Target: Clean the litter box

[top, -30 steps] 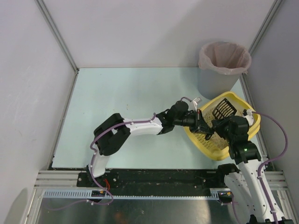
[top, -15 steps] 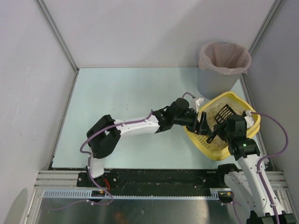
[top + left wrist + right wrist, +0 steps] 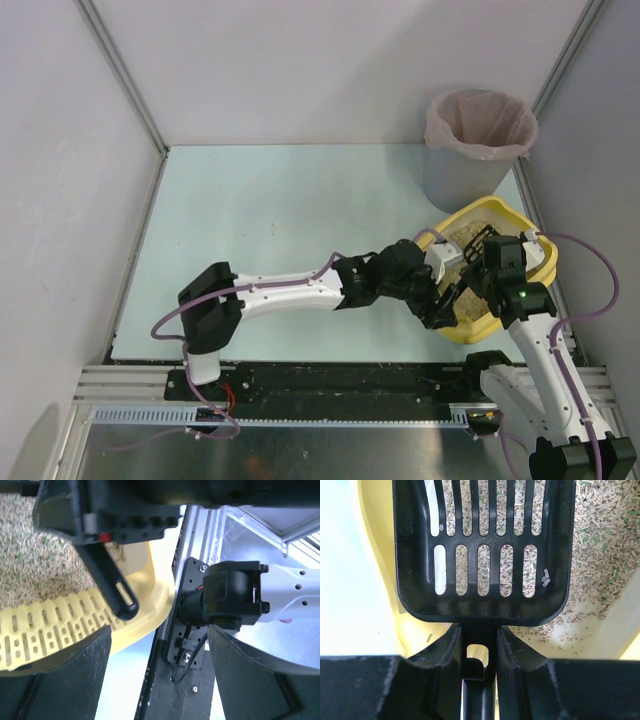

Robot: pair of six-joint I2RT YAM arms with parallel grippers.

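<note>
The yellow litter box (image 3: 537, 268) with beige litter (image 3: 605, 555) sits at the table's right side. My right gripper (image 3: 488, 260) is shut on the handle of a black slotted scoop (image 3: 485, 545), whose head hangs over the litter near the box's left wall. A small grey clump (image 3: 545, 580) lies in the scoop. My left gripper (image 3: 440, 306) is open at the box's near-left corner. In the left wrist view its gripper (image 3: 159, 680) holds nothing, and the box's yellow rim (image 3: 75, 630) lies beside the left finger (image 3: 50, 680). The scoop's handle end (image 3: 119, 594) shows above the rim.
A grey round bin (image 3: 480, 140) with a pink liner stands just behind the litter box. The right arm's base (image 3: 230, 595) and the black metal rail (image 3: 330, 380) lie just beyond the left gripper. White walls close in the table on three sides.
My left gripper has opened and moved toward the near edge. The box's left side is now partly hidden by my left arm. The right gripper still holds the scoop.
</note>
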